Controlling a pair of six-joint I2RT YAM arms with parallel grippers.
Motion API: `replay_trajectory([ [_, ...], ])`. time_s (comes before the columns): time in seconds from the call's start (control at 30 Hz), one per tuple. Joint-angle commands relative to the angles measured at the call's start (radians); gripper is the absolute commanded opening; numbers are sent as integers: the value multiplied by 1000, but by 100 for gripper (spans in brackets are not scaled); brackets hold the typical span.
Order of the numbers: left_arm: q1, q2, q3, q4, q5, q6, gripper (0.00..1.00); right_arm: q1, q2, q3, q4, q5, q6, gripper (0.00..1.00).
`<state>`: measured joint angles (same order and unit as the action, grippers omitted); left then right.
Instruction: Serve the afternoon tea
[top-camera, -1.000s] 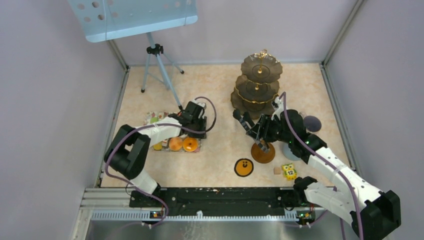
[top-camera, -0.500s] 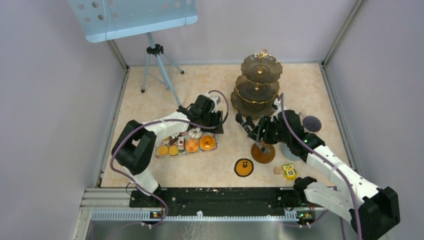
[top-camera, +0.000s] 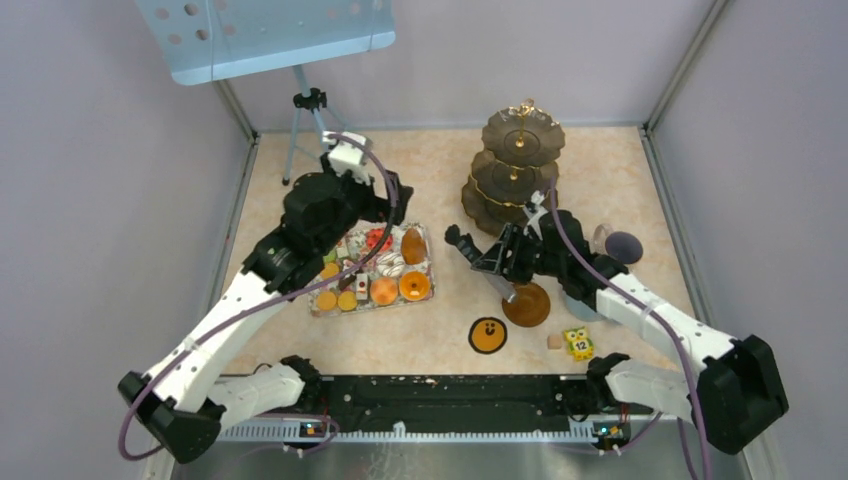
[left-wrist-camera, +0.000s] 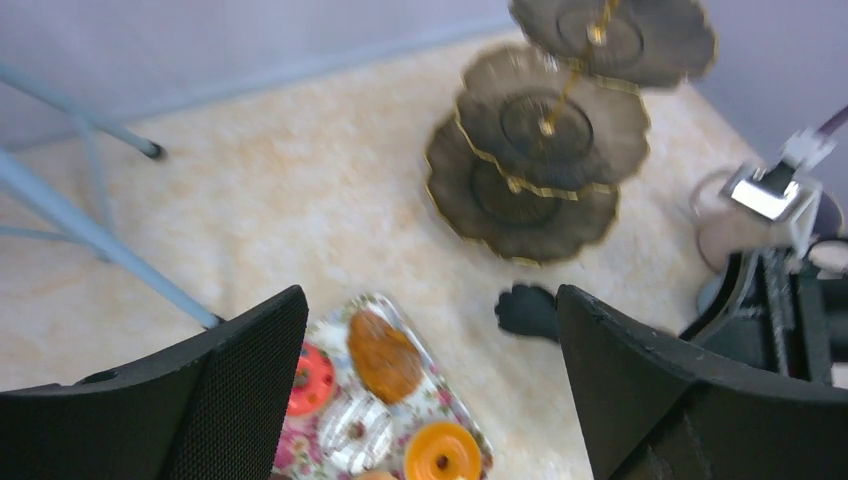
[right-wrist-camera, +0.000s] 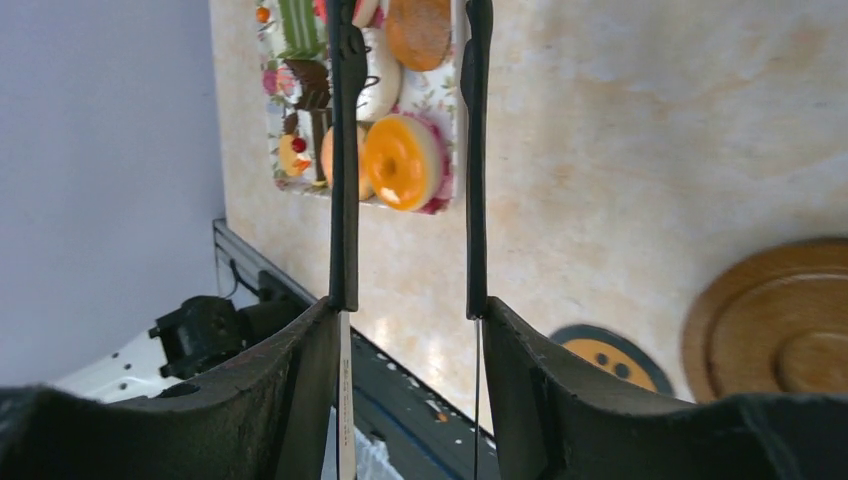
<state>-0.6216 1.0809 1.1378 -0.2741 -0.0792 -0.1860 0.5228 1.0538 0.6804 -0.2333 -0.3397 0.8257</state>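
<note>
Orange, white and red pastries (top-camera: 385, 288) crowd a tray (right-wrist-camera: 445, 95) on the counter (top-camera: 430, 170), left of the stand (top-camera: 515, 180). The left gripper (left-wrist-camera: 430, 300) hangs above them, fingers wide apart and empty; from overhead its arm hides it and part of the tray. The right gripper (top-camera: 465, 245), low by the saucer (top-camera: 527, 304), is closed part way around a pair of tongs, their tips cut off in its own wrist view.

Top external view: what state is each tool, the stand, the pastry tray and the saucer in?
left tool: open, empty.
right tool: part open, holding the tongs.
stand: upright, all tiers bare.
pastry tray: lying flat, loaded.
saucer: flat, nothing on it.
</note>
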Motion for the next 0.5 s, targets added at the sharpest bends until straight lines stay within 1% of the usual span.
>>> replay_trajectory([
  [0.0,3,-102,-9,76,-173,116,99,120,94,59,160,-46,136,51],
  [0.07,3,-137,-19,86,-200,139,99,161,152,100,159,-38,158,52],
  [0.17,1,-188,-96,142,-239,161,99,180,229,137,141,-19,189,52],
  [0.27,1,-217,-132,155,-253,176,99,192,290,169,117,-10,199,52],
  [0.47,3,-242,-177,178,-269,178,99,218,332,228,48,76,208,52],
])
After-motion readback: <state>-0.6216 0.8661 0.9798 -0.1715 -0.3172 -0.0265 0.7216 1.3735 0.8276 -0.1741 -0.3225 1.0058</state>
